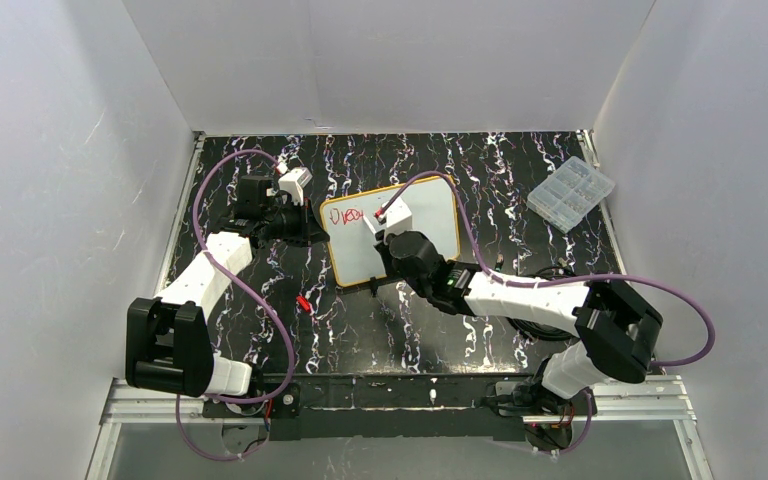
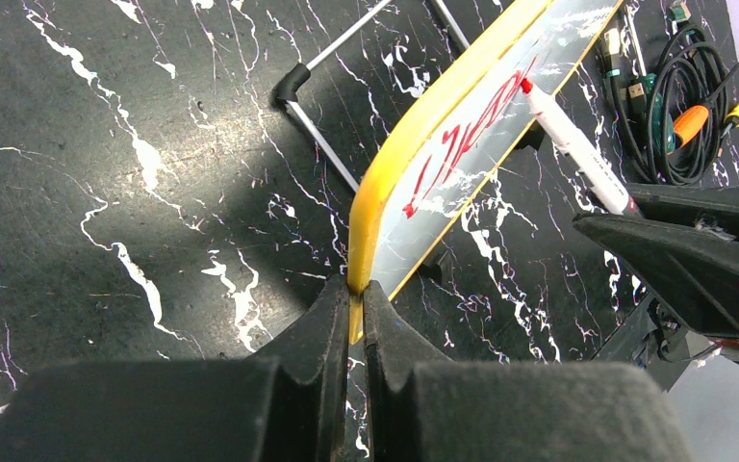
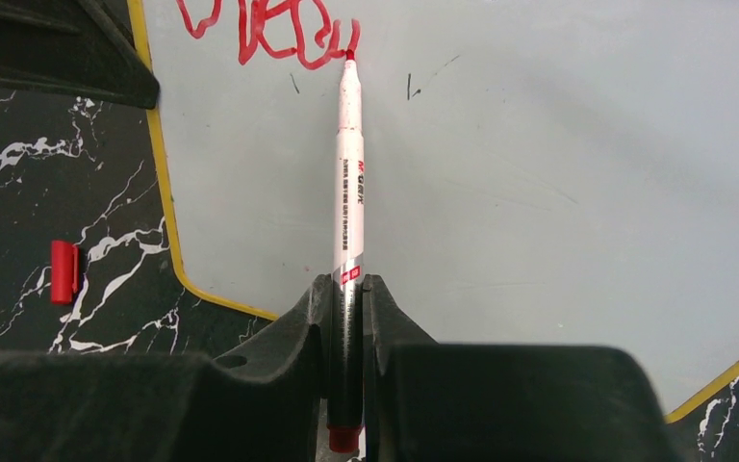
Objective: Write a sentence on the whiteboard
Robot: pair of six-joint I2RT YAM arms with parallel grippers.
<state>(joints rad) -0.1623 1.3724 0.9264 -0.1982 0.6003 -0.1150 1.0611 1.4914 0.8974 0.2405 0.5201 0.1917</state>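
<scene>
Over on the left, the left tool (image 2: pixel 354 294) is closed tight, its two fingers pinching the yellow frame on the left edge of the whiteboard (image 1: pixel 430 225); just nearer the arm bases, a small red cap (image 1: pixel 303 303) lies loose on the black marbled tabletop (image 1: pixel 520 165); the whiteboard itself sits mid-tabletop, its face up toward the top camera; the sentence (image 3: pixel 269 34) is only a short run of red letters in the board's upper left corner; the red tip of the marker (image 3: pixel 349 173) touches the board right at the end of that writing; the right tool (image 3: pixel 348 289) is narrowed onto the marker's white barrel near its back end; far right, a clear compartment box (image 1: pixel 571 193) sits well apart.
</scene>
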